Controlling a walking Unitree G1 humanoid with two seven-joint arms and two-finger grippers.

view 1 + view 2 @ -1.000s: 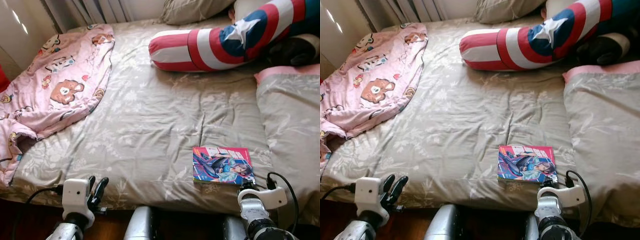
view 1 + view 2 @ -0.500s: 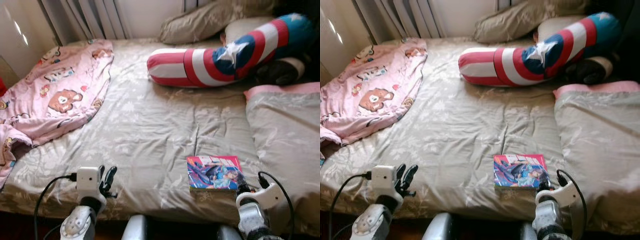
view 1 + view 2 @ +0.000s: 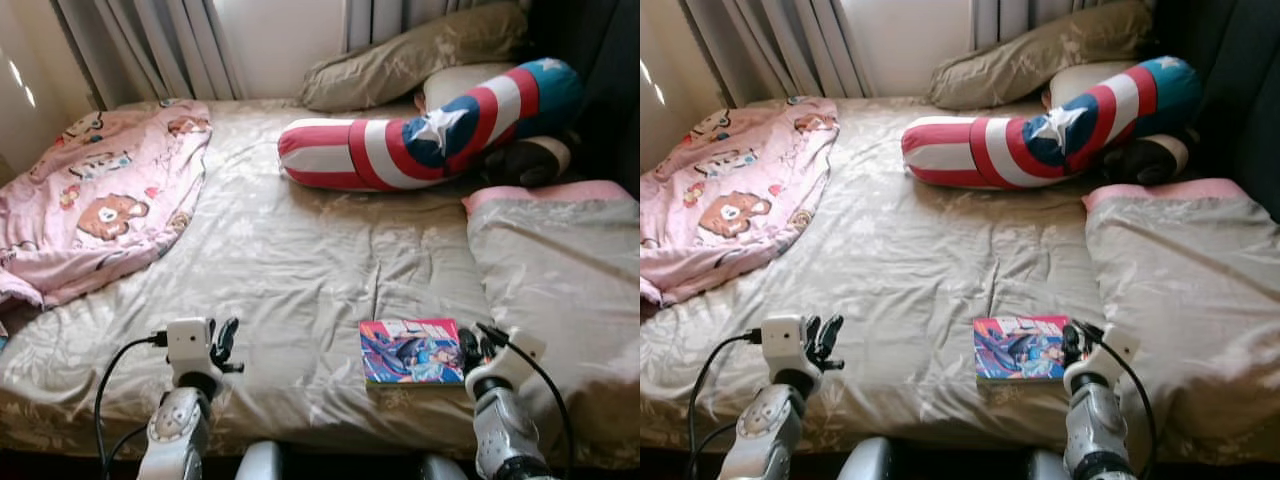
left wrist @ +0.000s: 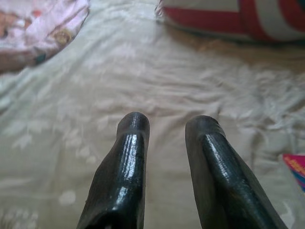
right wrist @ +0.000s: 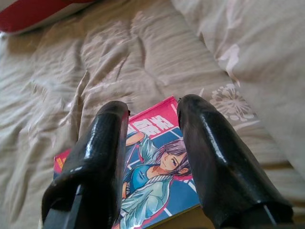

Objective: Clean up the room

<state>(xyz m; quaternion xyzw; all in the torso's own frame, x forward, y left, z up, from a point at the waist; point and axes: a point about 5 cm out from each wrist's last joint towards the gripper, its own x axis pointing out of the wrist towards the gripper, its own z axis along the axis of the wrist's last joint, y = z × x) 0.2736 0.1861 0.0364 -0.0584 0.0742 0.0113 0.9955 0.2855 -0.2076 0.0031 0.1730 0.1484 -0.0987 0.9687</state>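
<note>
1. Presently, the comic book (image 3: 412,351) lay flat on the bedsheet (image 3: 300,260) near the bed's front edge, just beside the folded duvet (image 3: 560,270).
2. Right gripper (image 5: 152,112) hung over the book's right end, fingers spread, nothing held. Left gripper (image 4: 167,126) hovered over bare sheet, fingers slightly apart, empty.
3. Risk, judged: the thin book sits flush on soft bedding; a finger could shove it under the duvet or off the front edge instead of catching it.
4. Open sheet extended behind and left of the book. The striped bolster (image 3: 400,140) and pink blanket (image 3: 90,200) lay well apart.
</note>
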